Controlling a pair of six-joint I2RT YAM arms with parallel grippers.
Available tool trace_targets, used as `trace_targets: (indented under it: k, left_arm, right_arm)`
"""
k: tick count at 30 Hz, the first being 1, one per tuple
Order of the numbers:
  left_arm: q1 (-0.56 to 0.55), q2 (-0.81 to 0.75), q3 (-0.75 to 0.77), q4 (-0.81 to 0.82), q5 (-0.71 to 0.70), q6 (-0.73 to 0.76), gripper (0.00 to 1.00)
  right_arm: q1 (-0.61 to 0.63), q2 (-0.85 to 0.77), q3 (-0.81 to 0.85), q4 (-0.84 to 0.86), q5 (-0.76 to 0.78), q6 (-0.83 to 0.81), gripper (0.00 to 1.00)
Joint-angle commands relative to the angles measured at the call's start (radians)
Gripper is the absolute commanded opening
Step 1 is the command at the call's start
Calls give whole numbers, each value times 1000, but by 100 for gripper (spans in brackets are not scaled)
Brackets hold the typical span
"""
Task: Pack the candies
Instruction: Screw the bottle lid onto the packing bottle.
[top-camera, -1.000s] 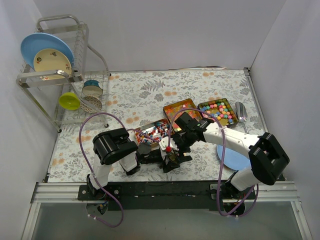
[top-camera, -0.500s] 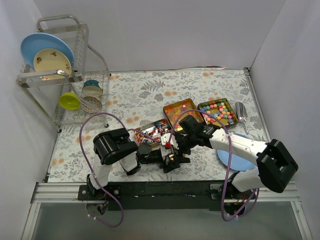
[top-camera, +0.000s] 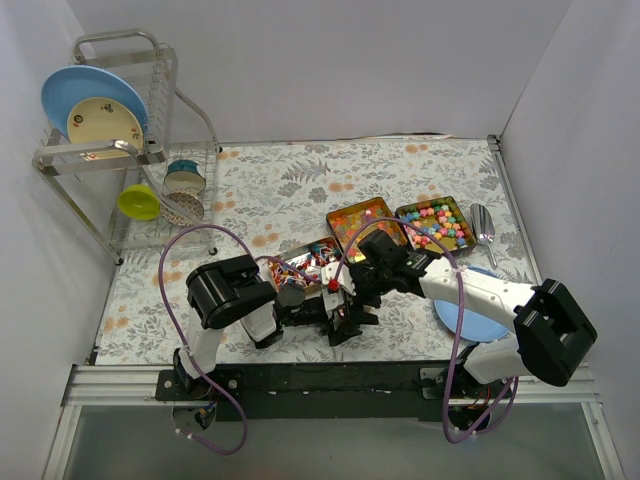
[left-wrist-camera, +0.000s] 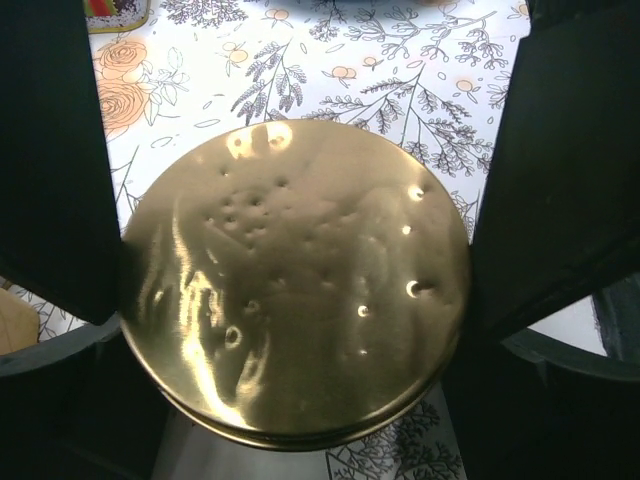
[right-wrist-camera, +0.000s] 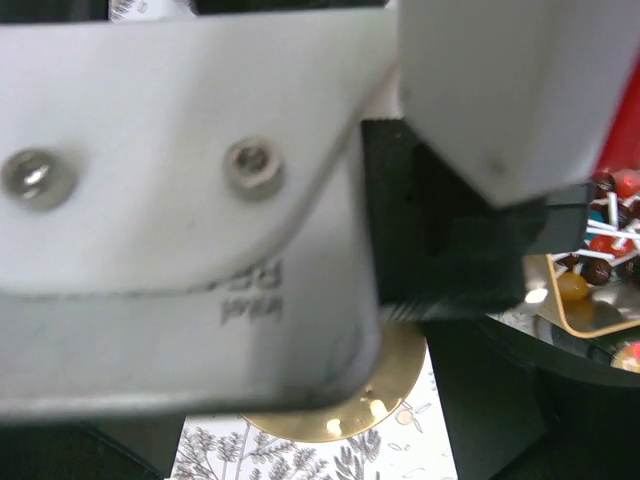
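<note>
- Lid (left-wrist-camera: 295, 280) handling looks to be the step in hand. The left gripper (left-wrist-camera: 300, 200) has its two black fingers on opposite sides of the round gold disc, opened to let it go.
- The right gripper (top-camera: 350, 293) crowds against the left one near the table's near edge. Its own view is filled by the other's white housing, so I cannot tell whether it holds anything.
- The candies (top-camera: 437, 222) lie in three open tins (top-camera: 331, 219) just beyond the grippers: wrapped ones (top-camera: 305, 265) left, gummies (top-camera: 358, 222) middle, pastel pieces (top-camera: 445, 228) right.
- What sits under the lid is hidden, so I cannot say whether it is coming off or going on. Either way, the next move probably calls for keeping the disc level and parting the two grippers without a knock.
- The lid is thin polished metal, dimpled and mirror-slick, so an edge-only grip could slip. The tins are shallow, rectangular and gold-rimmed. The cloth (left-wrist-camera: 330, 70) is flat, with a printed floral pattern.
</note>
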Motion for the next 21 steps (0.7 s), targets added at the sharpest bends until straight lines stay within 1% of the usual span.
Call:
trace_targets:
  k: [1,3,6,8,9,11,14,15,17,18,21]
  left_arm:
    - [1,7,-8,-195,1,-10,98]
    - [1,-15,-27,-198,3,9,98]
    - [1,-91,-56,-273,41,46,98]
    - [3,-163,-73,-307,60,77,98]
    - [1,-186,-82,-345,61,85,98]
    - [3,-246,-99,-371,60,83,98]
    - [1,-306,-93,-475,44,59,98]
    - [3,-361,-91,-538,40,54,98]
    - [3,-426,-105,-592,40,52,98]
    - [3,-493,-104,-661,43,60,98]
    - [3,-573,-96,-805,38,106,98]
  right_arm:
    - [-18,18,1,-73,131,22,98]
    - [-20,9,15,-81,146,20,98]
    - [-22,-17,53,-136,76,-21,98]
    - [-22,-45,72,-140,38,-5,98]
    - [-22,-53,87,-139,31,5,98]
    - [-22,-68,102,-130,37,47,98]
    - [-22,-74,147,-130,62,98,98]
    - [-22,-79,171,-137,74,117,98]
    - [-26,-87,197,-148,113,161,98]
    - [-28,-93,203,-154,125,166,98]
    - [-34,-125,196,-176,168,135,98]
